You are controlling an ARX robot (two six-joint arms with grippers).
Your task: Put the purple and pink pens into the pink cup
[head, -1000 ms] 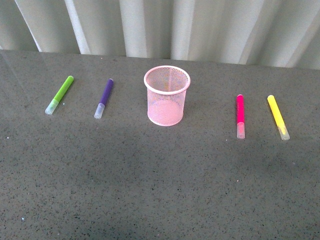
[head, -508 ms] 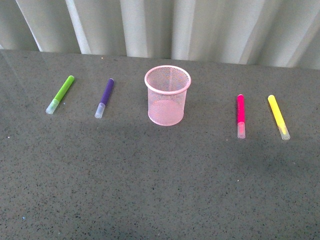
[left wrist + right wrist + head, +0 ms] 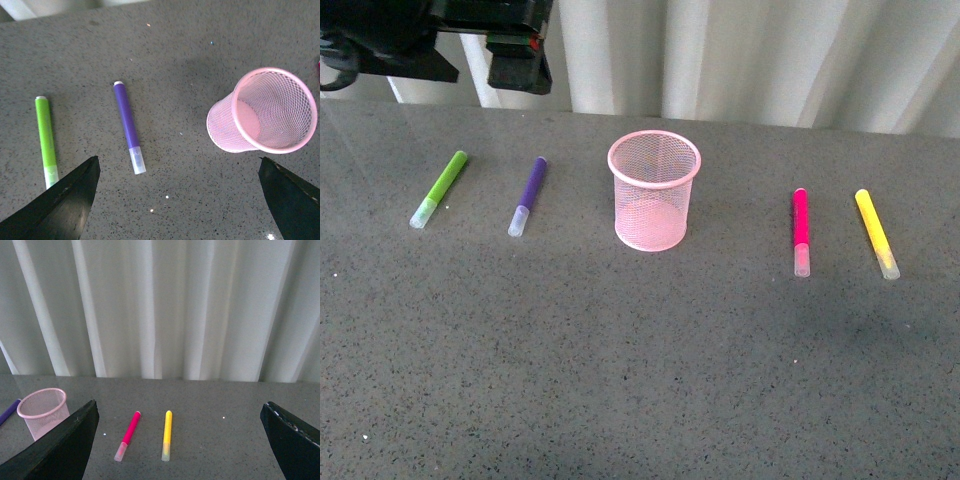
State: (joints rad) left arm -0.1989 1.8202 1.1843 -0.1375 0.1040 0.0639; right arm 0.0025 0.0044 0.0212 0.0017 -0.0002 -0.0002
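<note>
The pink cup (image 3: 655, 190) stands upright mid-table; it also shows in the left wrist view (image 3: 263, 111) and the right wrist view (image 3: 42, 411). The purple pen (image 3: 528, 196) lies left of the cup and shows in the left wrist view (image 3: 128, 126). The pink pen (image 3: 801, 231) lies right of the cup and shows in the right wrist view (image 3: 128, 435). My left gripper (image 3: 180, 200) is open and empty, high above the table between the purple pen and the cup; its arm (image 3: 440, 40) shows at the top left. My right gripper (image 3: 180, 440) is open and empty, out of the front view.
A lime-green marker (image 3: 440, 188) lies left of the purple pen, also in the left wrist view (image 3: 46, 140). A yellow marker (image 3: 876, 233) lies right of the pink pen, also in the right wrist view (image 3: 166, 435). White curtains (image 3: 720, 60) hang behind the grey table (image 3: 640, 380).
My left arm has come into the front view at the top left. The pens and the cup have not moved.
</note>
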